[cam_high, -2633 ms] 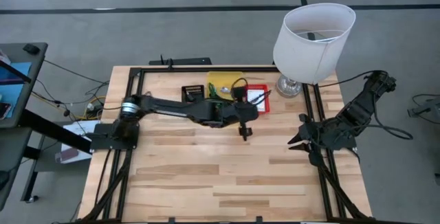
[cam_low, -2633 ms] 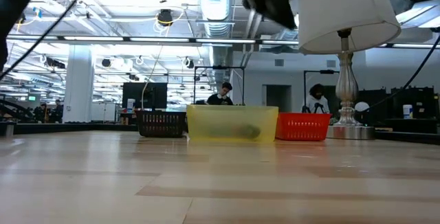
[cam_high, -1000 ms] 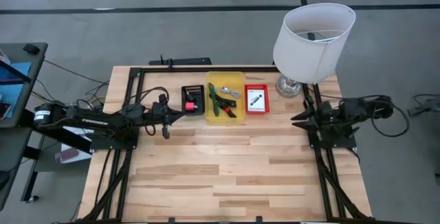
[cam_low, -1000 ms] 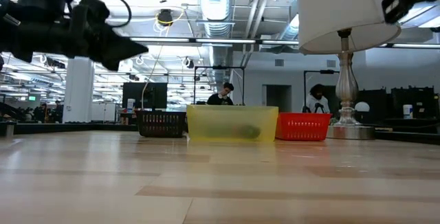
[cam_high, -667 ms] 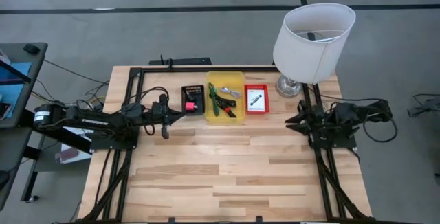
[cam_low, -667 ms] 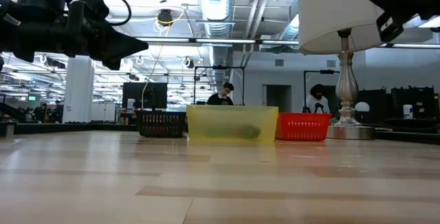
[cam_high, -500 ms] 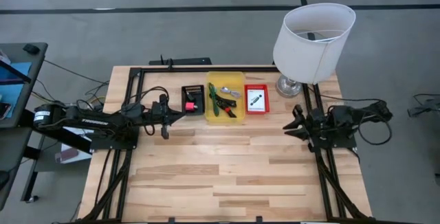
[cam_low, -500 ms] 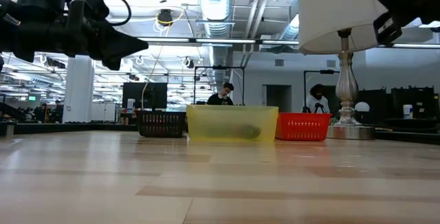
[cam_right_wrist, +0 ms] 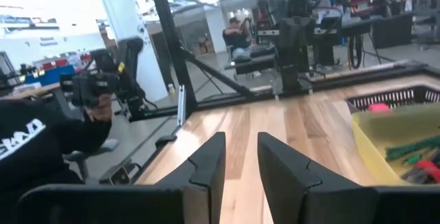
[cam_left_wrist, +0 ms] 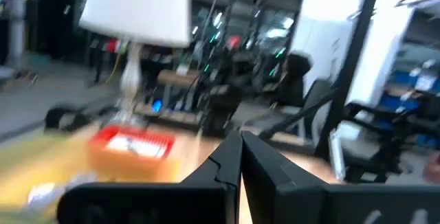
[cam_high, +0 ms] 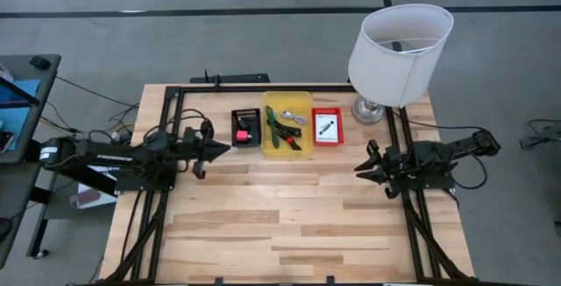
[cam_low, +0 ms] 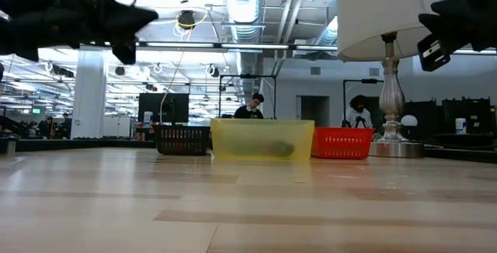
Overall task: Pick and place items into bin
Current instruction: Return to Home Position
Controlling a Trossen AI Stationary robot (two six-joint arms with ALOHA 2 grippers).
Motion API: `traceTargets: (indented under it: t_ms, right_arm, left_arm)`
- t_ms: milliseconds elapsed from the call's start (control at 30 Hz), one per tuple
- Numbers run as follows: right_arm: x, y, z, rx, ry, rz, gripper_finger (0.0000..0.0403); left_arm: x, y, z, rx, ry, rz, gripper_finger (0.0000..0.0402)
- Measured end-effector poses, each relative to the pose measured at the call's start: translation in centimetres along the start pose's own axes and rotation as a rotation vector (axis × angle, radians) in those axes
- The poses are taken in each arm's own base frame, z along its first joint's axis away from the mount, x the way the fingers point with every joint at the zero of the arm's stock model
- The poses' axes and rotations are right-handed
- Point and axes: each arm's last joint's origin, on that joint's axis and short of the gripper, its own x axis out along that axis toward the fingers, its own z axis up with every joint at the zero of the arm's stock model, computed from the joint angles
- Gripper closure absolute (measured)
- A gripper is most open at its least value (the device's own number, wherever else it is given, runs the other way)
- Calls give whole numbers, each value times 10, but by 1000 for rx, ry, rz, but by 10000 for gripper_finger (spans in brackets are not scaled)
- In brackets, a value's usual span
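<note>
The white card (cam_high: 326, 128) lies flat, face up, in the red bin (cam_high: 327, 110). I see only one, so a second may sit under it, though I cannot tell. Beside it, the yellow bin (cam_high: 287, 96) holds the green-handled tool (cam_high: 273, 121), the red-and-black tool (cam_high: 290, 136) and the silver cable (cam_high: 298, 118), heaped loosely as dropped things are. The small pink cube (cam_high: 241, 133) sits in the black basket (cam_high: 249, 113) on the other side. The three containers stand in a row along the far edge of the surface (cam_high: 280, 220), with the lamp (cam_high: 401, 45) just beyond the red bin. That leaves the near boards bare for reaching.

Nothing loose lies on the wood, so I judge the sorting done and my part now is only to park.

My left fingers (cam_high: 213, 148) are pressed together on nothing, hanging above the surface just short of the black basket (the arm lies low along its own side). My right fingers (cam_high: 365, 163) are spread a little, also carrying nothing, at the opposite edge below the lamp's base. Both point inward toward the middle and sit well above the height of the bins, which keeps them from knocking anything as the arms fold.
</note>
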Motion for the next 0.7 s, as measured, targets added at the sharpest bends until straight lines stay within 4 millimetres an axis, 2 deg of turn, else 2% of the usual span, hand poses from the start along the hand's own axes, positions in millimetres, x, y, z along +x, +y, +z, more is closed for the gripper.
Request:
traceTargets:
  t_ms: [100,300,500,700]
  right_arm:
    - [0,0,1,-19,-10,2,324]
    - [0,0,-2,-73,15,-7,324]
    - [0,0,-2,-161,15,-7,324]
    - [0,-1,-2,-178,22,-6,324]
  left_arm:
    - [-7,-3,5,21,-10,-22,402]
    - [-26,-4,8,43,21,46,402]
    - [-45,-7,13,68,-35,76,402]
    - [-44,-4,10,103,-6,163,401]
